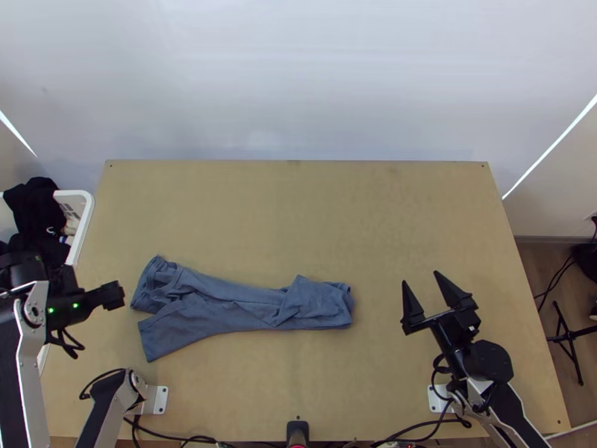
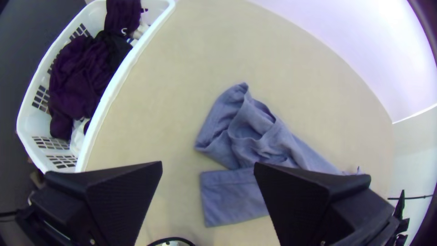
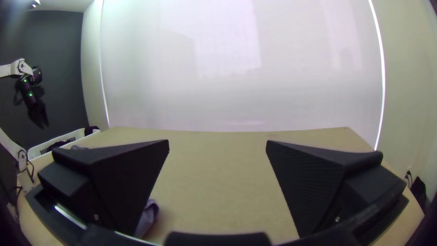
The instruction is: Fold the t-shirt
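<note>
My left gripper (image 1: 112, 296) is at the table's left side, just left of the blue-grey cloth (image 1: 246, 305) and apart from it. The cloth lies in a long bunched strip, with two loose ends spread at its left and a folded-over part at its right. In the left wrist view, my left gripper (image 2: 208, 166) stands open above the table, with the cloth (image 2: 232, 193) partly behind one finger. My right gripper (image 1: 427, 293) is open to the right of the cloth, holding nothing. In the right wrist view, my right gripper (image 3: 217, 145) has its fingers wide apart; a bit of cloth (image 3: 148, 217) shows beside one.
A white basket (image 1: 87, 224) with dark clothes (image 1: 33, 209) stands at the table's left edge. Bare wooden table (image 1: 298, 216) lies beyond the cloth. Cables (image 1: 418, 431) run along the near edge, and a dark stand (image 1: 565, 336) is on the floor at the right.
</note>
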Robot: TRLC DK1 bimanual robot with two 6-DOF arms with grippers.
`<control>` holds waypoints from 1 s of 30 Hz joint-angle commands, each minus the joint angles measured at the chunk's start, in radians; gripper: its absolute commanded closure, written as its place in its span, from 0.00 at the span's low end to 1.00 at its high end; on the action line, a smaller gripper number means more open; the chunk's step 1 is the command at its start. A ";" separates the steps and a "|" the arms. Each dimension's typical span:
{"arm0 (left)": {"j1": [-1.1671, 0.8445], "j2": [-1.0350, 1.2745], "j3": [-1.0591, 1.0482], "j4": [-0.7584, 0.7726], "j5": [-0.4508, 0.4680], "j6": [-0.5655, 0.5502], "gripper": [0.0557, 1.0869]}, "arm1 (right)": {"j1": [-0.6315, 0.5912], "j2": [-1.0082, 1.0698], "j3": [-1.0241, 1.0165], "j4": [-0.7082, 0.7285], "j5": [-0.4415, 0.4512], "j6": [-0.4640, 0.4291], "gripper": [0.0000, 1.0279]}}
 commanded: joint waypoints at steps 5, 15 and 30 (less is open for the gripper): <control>0.068 -0.022 0.003 -0.016 0.002 -0.053 0.05 | 0.019 0.001 0.000 0.000 -0.002 0.011 0.04; 0.068 -0.022 -0.009 -0.001 0.002 -0.053 0.05 | 0.026 0.022 0.002 -0.009 -0.016 -0.093 0.04; 0.026 -0.020 -0.096 0.113 0.002 -0.107 0.05 | 0.206 0.688 0.605 -0.260 -0.106 -0.165 0.04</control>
